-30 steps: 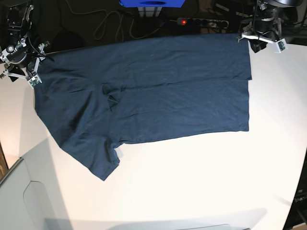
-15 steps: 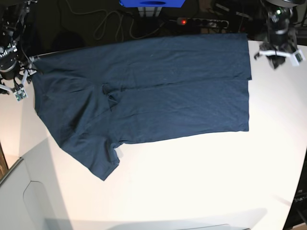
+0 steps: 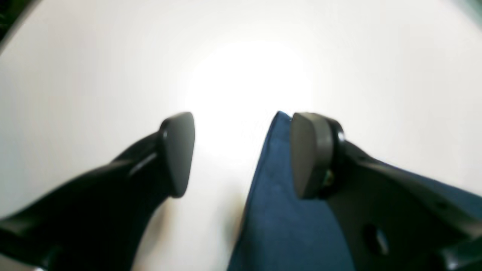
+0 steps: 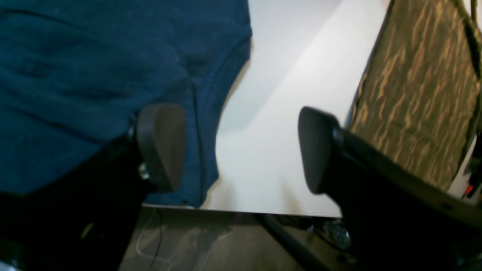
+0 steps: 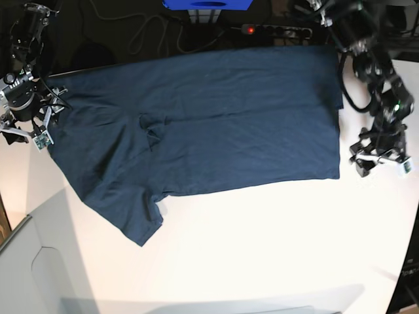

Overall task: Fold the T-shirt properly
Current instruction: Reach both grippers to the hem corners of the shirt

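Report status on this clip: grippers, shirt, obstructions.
Left gripper open, empty. Right gripper open, empty. T-shirt flat on table, folded once, one sleeve sticking out. Nothing in the way.

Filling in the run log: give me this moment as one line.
T-shirt: flat on table, partly folded | left pincer: open, beside hem corner | right pincer: open, at shirt edge | holding: nothing
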You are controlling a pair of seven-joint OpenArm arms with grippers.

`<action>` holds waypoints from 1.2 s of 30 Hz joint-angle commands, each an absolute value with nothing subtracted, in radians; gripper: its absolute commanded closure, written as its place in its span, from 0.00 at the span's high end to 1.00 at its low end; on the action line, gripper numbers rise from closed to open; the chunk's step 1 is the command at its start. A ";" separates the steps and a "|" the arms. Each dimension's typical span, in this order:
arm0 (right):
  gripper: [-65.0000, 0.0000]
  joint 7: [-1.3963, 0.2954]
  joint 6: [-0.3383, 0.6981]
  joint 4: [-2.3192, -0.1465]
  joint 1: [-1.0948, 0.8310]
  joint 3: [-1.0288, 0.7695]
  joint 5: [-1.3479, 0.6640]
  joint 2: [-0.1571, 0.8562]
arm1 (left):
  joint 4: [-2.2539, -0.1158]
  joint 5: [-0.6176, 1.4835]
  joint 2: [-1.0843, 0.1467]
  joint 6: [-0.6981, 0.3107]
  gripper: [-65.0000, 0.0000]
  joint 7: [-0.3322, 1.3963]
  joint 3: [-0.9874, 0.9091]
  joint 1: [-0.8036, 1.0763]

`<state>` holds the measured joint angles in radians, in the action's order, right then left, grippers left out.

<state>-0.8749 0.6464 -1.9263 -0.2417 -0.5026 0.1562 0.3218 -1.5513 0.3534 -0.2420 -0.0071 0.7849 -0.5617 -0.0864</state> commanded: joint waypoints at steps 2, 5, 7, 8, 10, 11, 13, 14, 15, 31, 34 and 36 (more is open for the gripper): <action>0.69 -0.866 0.664 -1.943 -0.240 -0.515 0.159 0.340 | -1.466 0.338 -0.259 -0.001 0.59 0.753 -0.515 -0.166; 0.69 -0.866 0.664 -1.943 -0.245 -0.516 0.159 0.343 | -1.326 0.318 -0.259 -0.001 0.59 0.645 -0.444 -0.216; 0.69 -0.866 0.664 -1.943 -0.246 -0.518 0.159 0.343 | -1.242 0.302 -0.260 -0.001 0.59 0.572 -0.383 -0.236; 0.69 -0.868 0.664 -1.943 -0.248 -0.518 0.160 0.343 | -1.201 0.292 -0.260 -0.001 0.59 0.541 -0.354 -0.251; 0.69 -0.868 0.664 -1.943 -0.265 -0.527 0.160 0.344 | -1.132 0.274 -0.260 0.002 0.59 0.495 -0.323 -0.272; 0.69 -0.868 0.664 -1.943 -0.266 -0.535 0.160 0.344 | -1.107 0.268 -0.260 0.002 0.59 0.484 -0.325 -0.278; 0.69 -0.868 0.664 -1.942 -0.266 -0.555 0.160 0.344 | -1.067 0.269 -0.259 0.005 0.59 0.470 -0.323 -0.282; 0.69 -0.868 0.664 -1.940 -0.266 -0.561 0.160 0.344 | -1.055 0.269 -0.259 0.004 0.59 0.463 -0.323 -0.282; 0.69 -0.868 0.664 -1.940 -0.266 -0.565 0.160 0.344 | -1.047 0.269 -0.260 0.002 0.59 0.452 -0.320 -0.282; 0.70 -0.868 0.664 -1.914 -0.117 -0.558 0.159 0.341 | -1.040 0.268 -0.259 0.002 0.00 0.440 -0.317 -0.277; 0.70 -0.868 0.664 -1.830 -0.004 -0.529 0.159 0.340 | -1.050 0.268 -0.259 0.002 0.00 0.440 -0.317 -0.277; 0.70 -0.868 0.664 -1.727 0.087 -0.496 0.159 0.343 | -1.055 0.268 -0.259 0.002 0.00 0.440 -0.317 -0.278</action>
